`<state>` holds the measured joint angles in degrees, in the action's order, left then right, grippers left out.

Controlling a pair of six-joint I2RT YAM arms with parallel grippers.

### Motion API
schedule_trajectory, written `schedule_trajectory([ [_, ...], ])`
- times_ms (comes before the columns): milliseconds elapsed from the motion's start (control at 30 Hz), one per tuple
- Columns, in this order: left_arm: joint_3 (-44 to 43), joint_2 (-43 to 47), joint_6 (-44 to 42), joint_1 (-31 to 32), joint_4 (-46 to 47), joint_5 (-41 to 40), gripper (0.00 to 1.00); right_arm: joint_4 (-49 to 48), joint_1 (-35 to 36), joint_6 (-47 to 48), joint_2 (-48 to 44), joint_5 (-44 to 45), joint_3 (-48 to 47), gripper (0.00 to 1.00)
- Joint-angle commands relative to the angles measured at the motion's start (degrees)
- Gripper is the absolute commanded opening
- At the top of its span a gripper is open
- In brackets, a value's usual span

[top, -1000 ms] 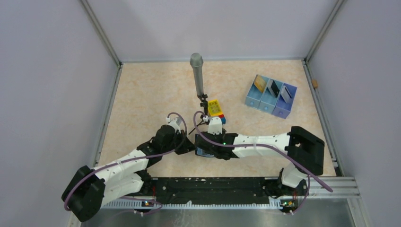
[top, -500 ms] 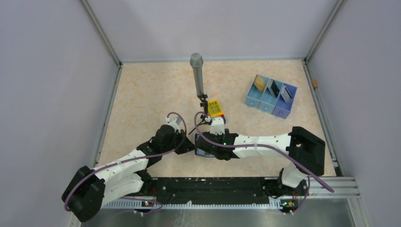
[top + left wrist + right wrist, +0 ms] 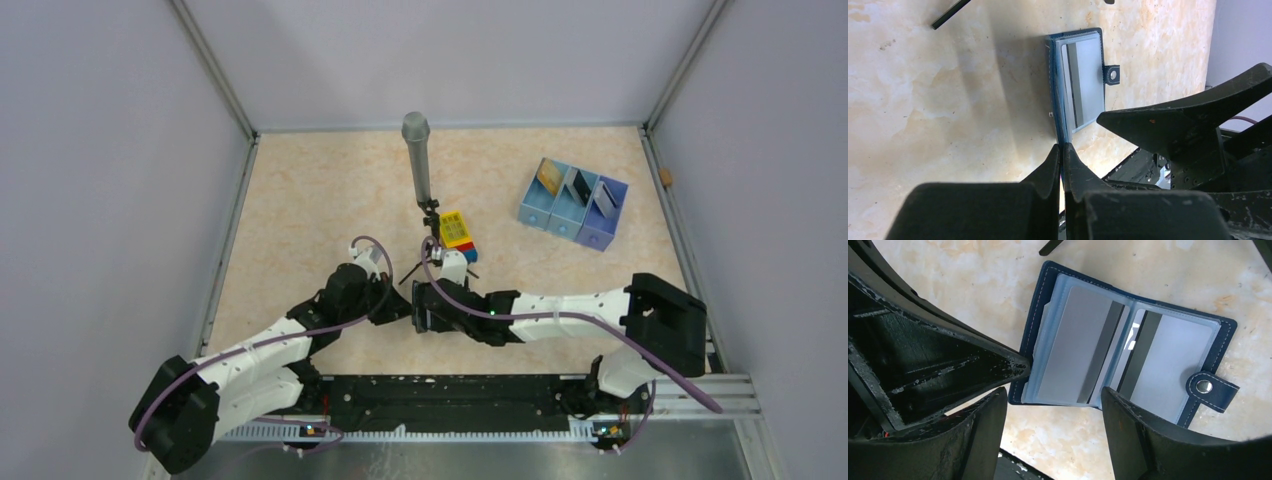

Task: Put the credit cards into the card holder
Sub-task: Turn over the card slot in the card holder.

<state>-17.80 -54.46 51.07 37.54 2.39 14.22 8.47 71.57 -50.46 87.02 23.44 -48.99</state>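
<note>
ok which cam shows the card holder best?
Right wrist: the card holder is open and fills the frame, both card pockets and snap tab clear. Left wrist gets it steeply foreshortened, one corner covered. Top external barely shows it, mostly hidden.

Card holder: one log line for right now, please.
card holder open, held up off table, two cards in sleeves | left fingers shut at its edge | right fingers open above it
</note>
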Motion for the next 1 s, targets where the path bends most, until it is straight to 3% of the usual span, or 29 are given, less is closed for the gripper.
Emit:
schedule_trajectory([
  [0, -1.10, 0.77, 0.43, -0.40, 1.83, 1.06, 0.00, -4.98, -0.11, 1.25, -1.60, -0.90, 1.38, 0.68],
  [200, -1.35, 1.13, 0.18, -0.51, 1.49, 1.08, 0.00, 1.09, -0.03, -1.71, 0.67, 2.90, -1.19, 0.65],
  [967, -1.36, 0.10, 0.26, -0.76, 2.52, 2.28, 0.00, 2.41, 0.45, -1.24, 4.15, 3.37, -4.00, 0.63],
])
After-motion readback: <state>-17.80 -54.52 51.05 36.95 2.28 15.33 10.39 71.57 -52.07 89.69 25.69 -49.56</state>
